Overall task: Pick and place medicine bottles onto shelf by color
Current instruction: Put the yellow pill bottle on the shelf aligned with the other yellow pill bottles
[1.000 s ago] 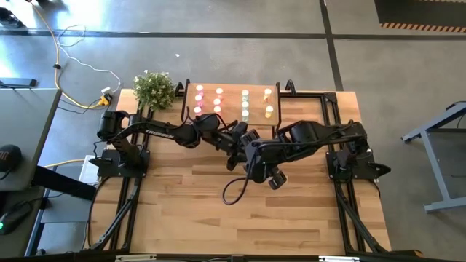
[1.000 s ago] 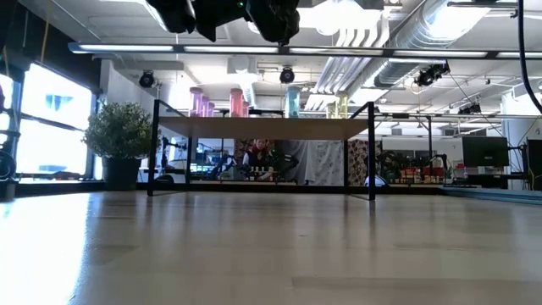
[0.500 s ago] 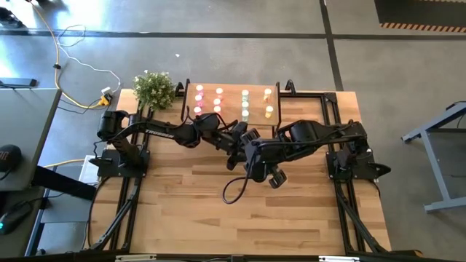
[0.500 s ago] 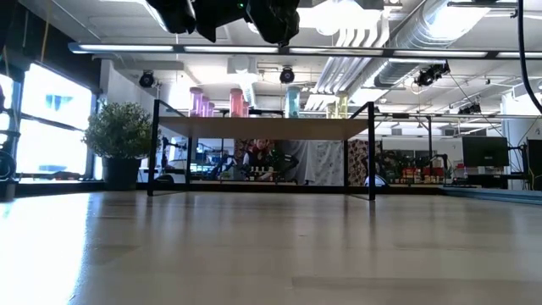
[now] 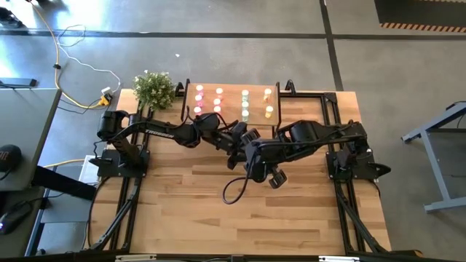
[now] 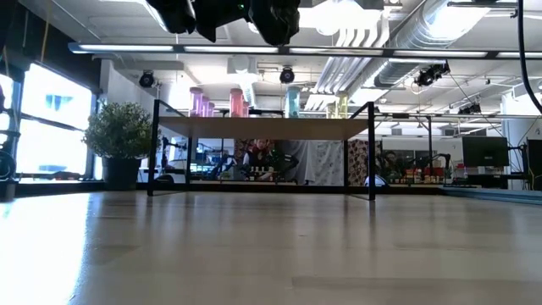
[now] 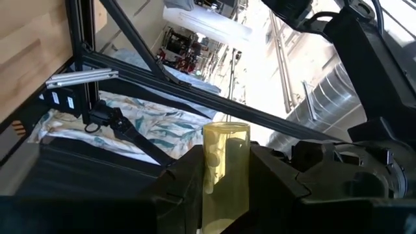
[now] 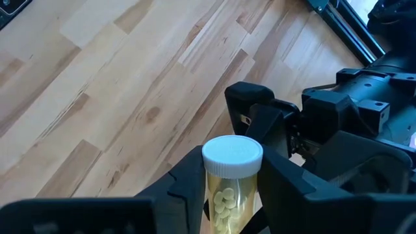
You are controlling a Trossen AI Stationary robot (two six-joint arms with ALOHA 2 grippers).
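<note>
High above the middle of the table, my left gripper and my right gripper meet at one yellow medicine bottle, and both are shut on it. The right wrist view shows its white cap and the pills inside. At the table's far edge stands the shelf, a light board on black legs. On it are rows of pink, red-orange, pale green and yellow bottles. The low view shows their lower ends resting on the board. My left gripper pinches the yellow bottle's wall between its two fingers, which point about level. One end sticks out past the fingers. The bottle is lifted clear of the table. My right gripper has a finger on each side of the bottle's wall just under the cap, slanting down from above. The cap end points back toward its wrist.
A small potted plant stands at the far left corner beside the shelf. A black cable loop hangs from the right arm over the table's middle. Black frame rails run along both side edges.
</note>
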